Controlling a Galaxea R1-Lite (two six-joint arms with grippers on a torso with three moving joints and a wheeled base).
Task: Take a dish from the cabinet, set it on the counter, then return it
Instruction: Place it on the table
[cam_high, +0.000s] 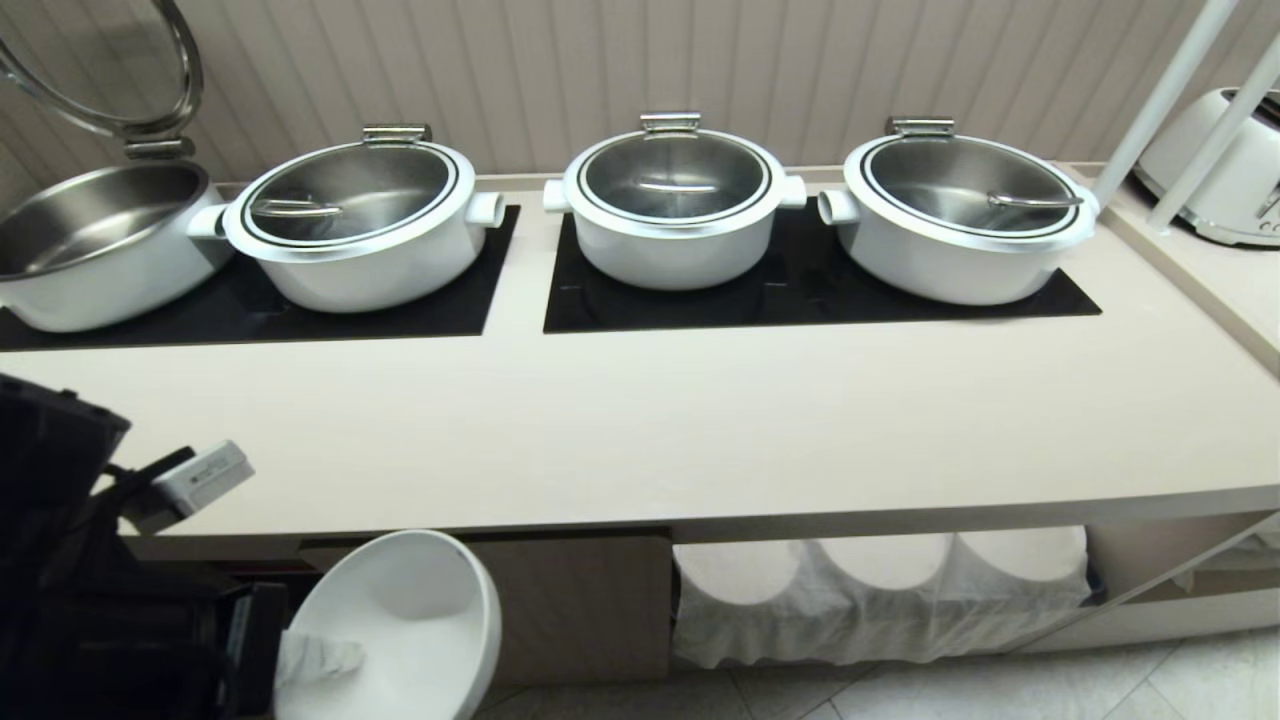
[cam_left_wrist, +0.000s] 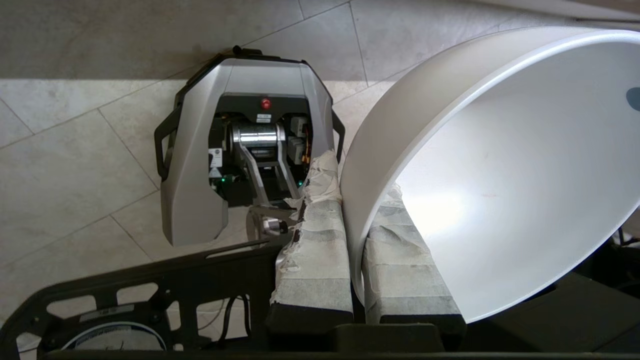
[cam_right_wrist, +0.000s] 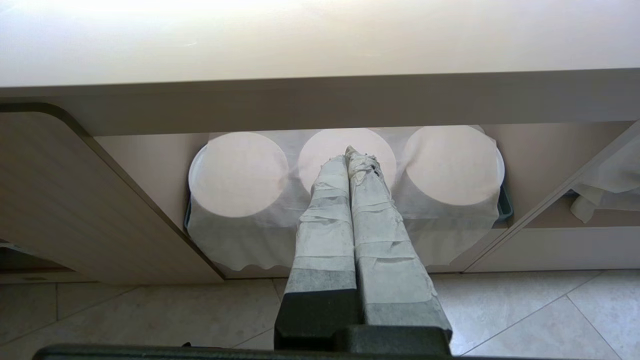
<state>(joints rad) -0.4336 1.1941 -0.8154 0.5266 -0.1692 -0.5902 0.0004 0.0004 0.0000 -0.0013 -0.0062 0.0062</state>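
Note:
The dish (cam_high: 410, 610), a plain white bowl, hangs tipped on its side below the counter's (cam_high: 700, 430) front edge, in front of the cabinet's (cam_high: 580, 600) flat beige door. My left gripper (cam_high: 305, 660) is shut on the dish's rim at the lower left. In the left wrist view the dish (cam_left_wrist: 500, 175) fills the frame's side, and the left gripper (cam_left_wrist: 357, 180) pinches its wall: one taped finger (cam_left_wrist: 312, 240) lies outside, the other inside. My right gripper (cam_right_wrist: 350, 155) is shut and empty, out in front of the doorless niche.
Several white lidded pots (cam_high: 675, 200) stand on two black panels (cam_high: 800, 290) at the counter's back. A toaster (cam_high: 1220, 170) and white poles (cam_high: 1170, 100) are at the far right. White cloth (cam_right_wrist: 345, 200) covers three round shapes in the niche. My wheeled base (cam_left_wrist: 240, 140) stands on tiled floor.

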